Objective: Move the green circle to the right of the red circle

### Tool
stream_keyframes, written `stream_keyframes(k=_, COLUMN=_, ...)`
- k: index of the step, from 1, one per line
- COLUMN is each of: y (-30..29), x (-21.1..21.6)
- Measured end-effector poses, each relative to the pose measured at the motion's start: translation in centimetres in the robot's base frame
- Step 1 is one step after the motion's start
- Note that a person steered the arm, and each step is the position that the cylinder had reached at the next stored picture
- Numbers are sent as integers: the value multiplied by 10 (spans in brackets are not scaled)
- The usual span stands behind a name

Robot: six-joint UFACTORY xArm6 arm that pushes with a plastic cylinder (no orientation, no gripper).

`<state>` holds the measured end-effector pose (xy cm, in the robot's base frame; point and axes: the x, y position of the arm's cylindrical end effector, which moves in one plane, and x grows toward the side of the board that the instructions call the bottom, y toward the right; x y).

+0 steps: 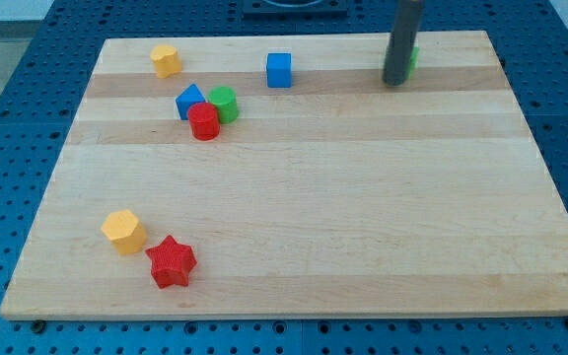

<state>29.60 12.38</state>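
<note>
My tip [395, 83] is being held at the board's [363, 197] top — no jaws on it. Far to its left, the green circle [225, 103] is touching the red circle [204, 122].

Green circle [224, 103], red circle [203, 121], red star [172, 261], pale striped wood board [363, 197].

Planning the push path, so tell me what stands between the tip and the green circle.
Nothing visible does. My tip is near the view's top right, beside a mostly hidden green block. The green circle sits far to the view's left, touching the red circle. The blue cube lies above that line.
</note>
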Motion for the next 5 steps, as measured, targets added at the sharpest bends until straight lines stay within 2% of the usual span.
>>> stream_keyframes(k=1, y=-33, x=5)
stream_keyframes(k=2, y=-66, x=40)
stream_keyframes(k=3, y=-124, x=60)
stream_keyframes(k=4, y=-160, x=55)
stream_keyframes(k=5, y=-170, x=29)
